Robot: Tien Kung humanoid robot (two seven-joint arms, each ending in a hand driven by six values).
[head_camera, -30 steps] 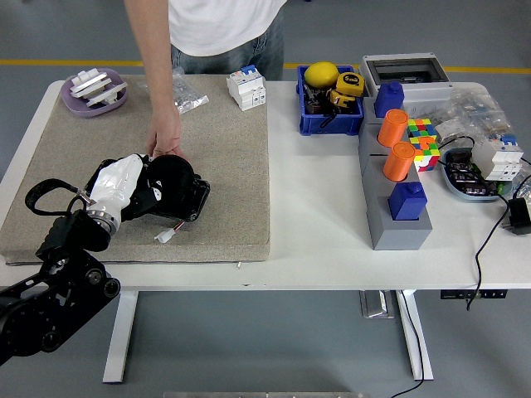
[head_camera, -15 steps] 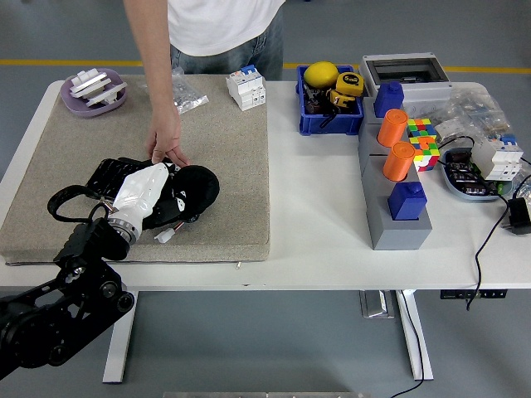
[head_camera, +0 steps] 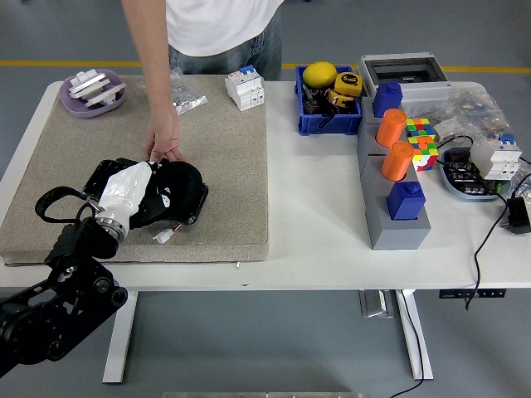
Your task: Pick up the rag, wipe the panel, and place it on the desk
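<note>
A black panel lies on the beige mat at the left of the table. My left hand, in a white cover, is curled on a black rag and presses it onto the panel. A small white connector on wires sticks out at the panel's near edge. A person standing at the far side rests a hand on the panel's far edge, fingertips touching it. My right arm is out of view.
On the mat's far edge are a purple dish, a plastic bag and a white breaker. To the right stand a blue bin, a grey block with orange cylinders, a colour cube and cables.
My left hand swept the rag to the right over the panel, then back to the left. The person's hand stayed at the panel's far edge.
</note>
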